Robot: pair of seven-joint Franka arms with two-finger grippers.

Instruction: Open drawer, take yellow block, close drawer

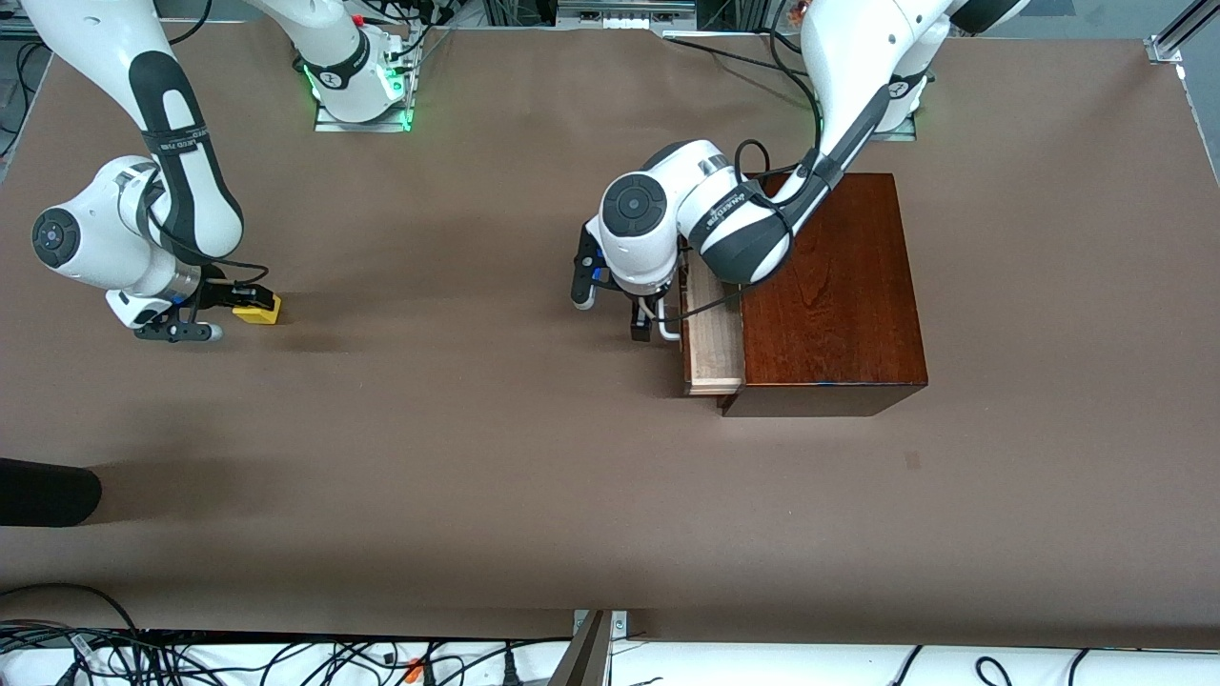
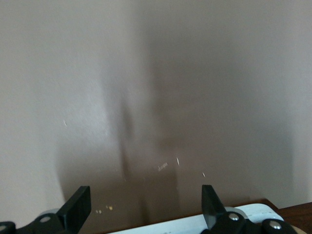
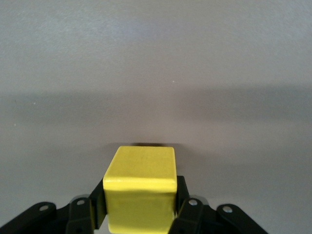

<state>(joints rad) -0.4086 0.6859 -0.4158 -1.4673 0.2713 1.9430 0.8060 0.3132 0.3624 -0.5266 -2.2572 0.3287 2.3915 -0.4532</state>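
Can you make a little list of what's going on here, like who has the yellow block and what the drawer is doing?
yellow block: held between the right gripper's fingers, over bare table toward the right arm's end
drawer: partly open, pale tray showing
box: dark wood, on the table
left gripper: fingers open, at the drawer's white handle

The pale light-wood drawer tray [image 1: 715,338] of the glossy dark mahogany box [image 1: 831,295] is partly covered by the left arm's white wrist; only part of its inside can be seen. The white U-shaped bar handle [image 1: 670,329] is largely hidden by the left hand [image 1: 648,329]. In the right wrist view, the small bright yellow cube [image 3: 141,195] is cut off by the frame's bottom edge. A dark rounded shape [image 1: 48,491] at the front view's lower left edge cannot be identified.
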